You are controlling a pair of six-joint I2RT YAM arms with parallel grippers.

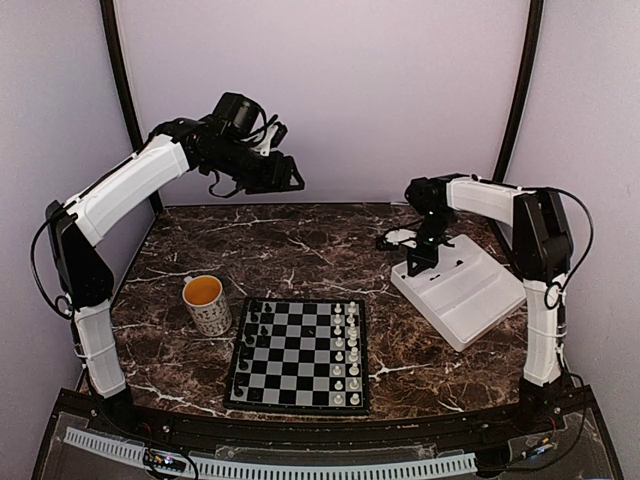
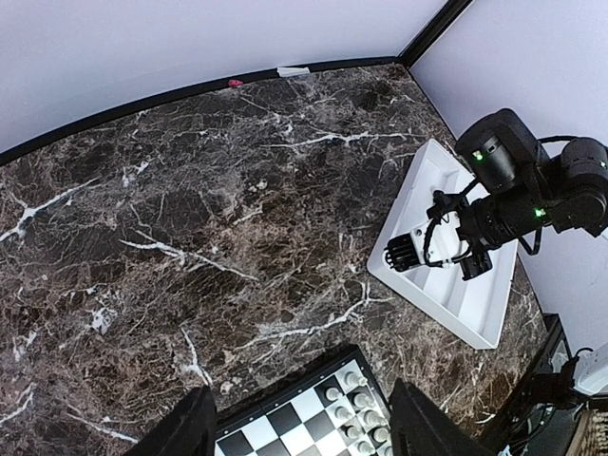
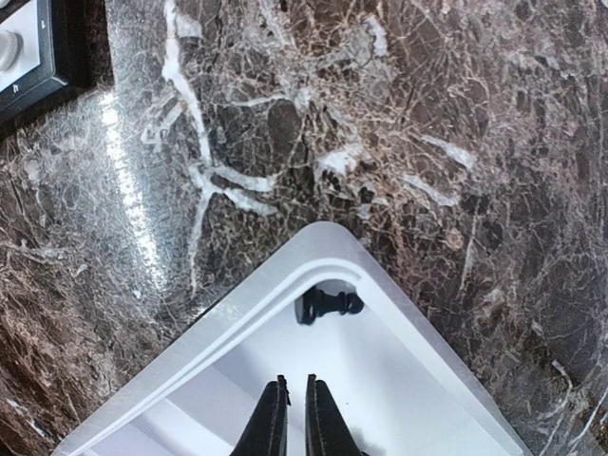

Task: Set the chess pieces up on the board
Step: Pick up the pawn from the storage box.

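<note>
The board (image 1: 298,403) lies at the near middle of the table. Black chess pieces (image 1: 250,340) stand on its left columns, white ones (image 1: 346,350) on its right. One black piece (image 3: 328,304) lies on its side in a corner of the white tray (image 3: 237,313). My right gripper (image 3: 295,382) hangs over the tray just short of that piece, its fingers almost together with nothing between them. My left gripper (image 1: 295,178) is raised high over the back left of the table, open and empty. Its wrist view looks down on the board's far edge (image 2: 285,423).
A patterned mug (image 1: 207,303) with an orange inside stands just left of the board. The white tray (image 1: 470,300) sits at the right, with the right arm (image 2: 513,199) over its far end. Dark marble table, walls behind and at both sides.
</note>
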